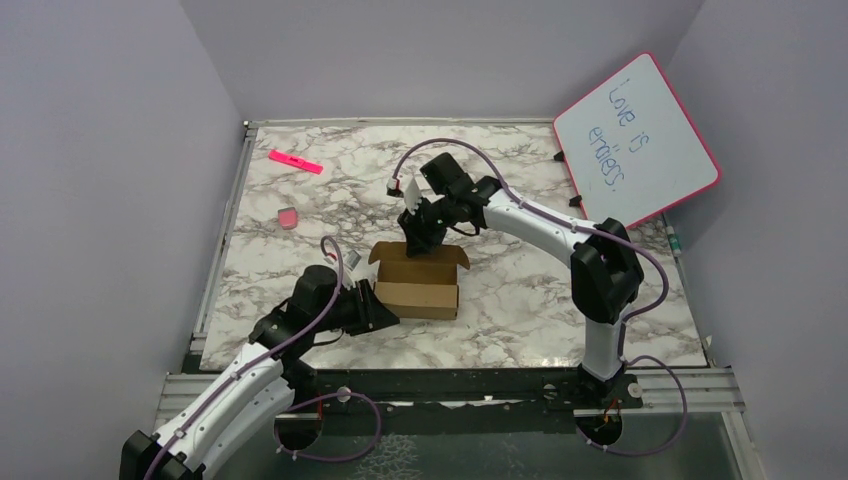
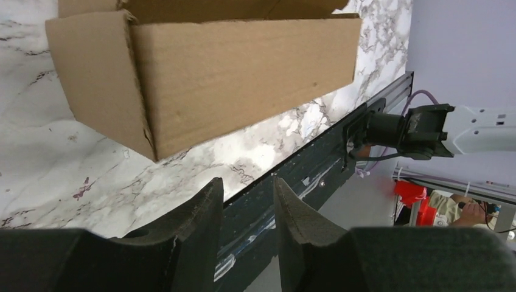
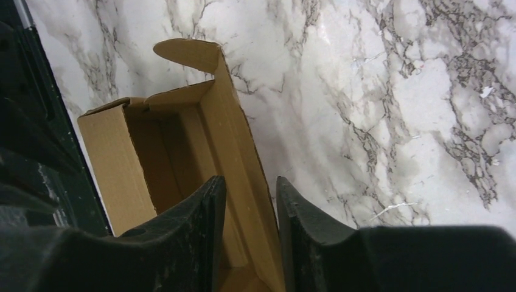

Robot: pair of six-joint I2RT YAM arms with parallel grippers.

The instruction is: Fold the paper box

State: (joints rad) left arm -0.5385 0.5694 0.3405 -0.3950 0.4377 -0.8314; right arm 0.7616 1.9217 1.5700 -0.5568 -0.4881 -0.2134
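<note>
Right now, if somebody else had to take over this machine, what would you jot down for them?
Left end effector: open and empty, low by the near-left corner of the paper box, apart from it.
Right end effector: straddles the box's far wall; whether it pinches the wall cannot be told.
Box: upright in the middle of the table, top open.
Done: the walls stand, so the box shape is formed.
Left: a rounded flap sticks up at one end; the flaps need folding and the top closing.
</note>
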